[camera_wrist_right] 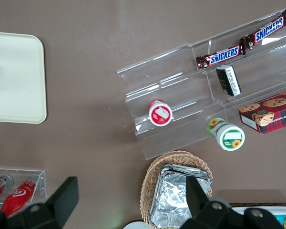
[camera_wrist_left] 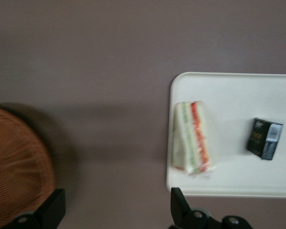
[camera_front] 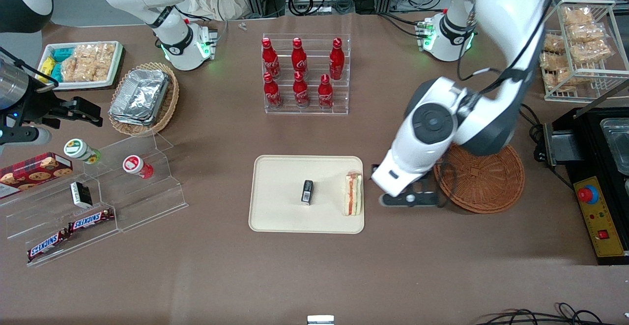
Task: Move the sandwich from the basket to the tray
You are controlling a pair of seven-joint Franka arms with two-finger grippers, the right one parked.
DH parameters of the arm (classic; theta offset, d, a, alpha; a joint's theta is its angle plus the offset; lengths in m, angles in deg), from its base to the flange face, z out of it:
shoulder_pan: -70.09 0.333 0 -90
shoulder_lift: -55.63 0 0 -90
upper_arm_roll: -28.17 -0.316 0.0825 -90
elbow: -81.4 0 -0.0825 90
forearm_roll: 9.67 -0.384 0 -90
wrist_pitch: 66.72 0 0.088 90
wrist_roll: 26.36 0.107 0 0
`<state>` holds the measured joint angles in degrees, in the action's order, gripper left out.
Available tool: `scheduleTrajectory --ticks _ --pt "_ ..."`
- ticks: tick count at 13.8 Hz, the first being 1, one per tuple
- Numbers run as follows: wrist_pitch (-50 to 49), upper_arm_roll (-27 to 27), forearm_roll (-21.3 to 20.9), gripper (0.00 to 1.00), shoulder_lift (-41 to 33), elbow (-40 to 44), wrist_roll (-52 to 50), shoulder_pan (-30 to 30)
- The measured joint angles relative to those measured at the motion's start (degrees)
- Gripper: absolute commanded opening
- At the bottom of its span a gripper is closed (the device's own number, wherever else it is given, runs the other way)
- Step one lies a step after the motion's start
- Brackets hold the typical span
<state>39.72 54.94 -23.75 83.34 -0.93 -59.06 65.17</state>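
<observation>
Sandwich [camera_front: 354, 193] hugs tray [camera_front: 280, 217] edge; gripper [camera_front: 409, 199] seemingly open alongside.

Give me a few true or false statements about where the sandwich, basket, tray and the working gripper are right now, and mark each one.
1. The sandwich lies on the tray. True.
2. The basket holds a sandwich. False: nothing shows in its visible part.
3. The gripper hangs between tray and basket, fingers open, holding nothing. True.
4. The small black box sits on top of the sandwich. False: it lies apart from it on the tray.
5. The tray holds red bottles. False: the red bottles stand in a clear rack.
</observation>
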Motion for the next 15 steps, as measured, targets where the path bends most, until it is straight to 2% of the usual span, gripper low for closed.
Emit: scheduleTrajectory --ticks 4,9,12,15 --pt "-8.1 -0.1 3.7 1.0 -7.4 -0.2 3.6 5.5" --pt "-17.3 -0.8 8.6 1.0 -17.0 -0.2 15.4 11.7" --pt "-21.4 -6.3 12.0 1.0 -22.7 -0.8 23.1 12.2" --pt "-22.9 -10.9 13.2 1.0 -25.8 -1.9 27.6 12.3"
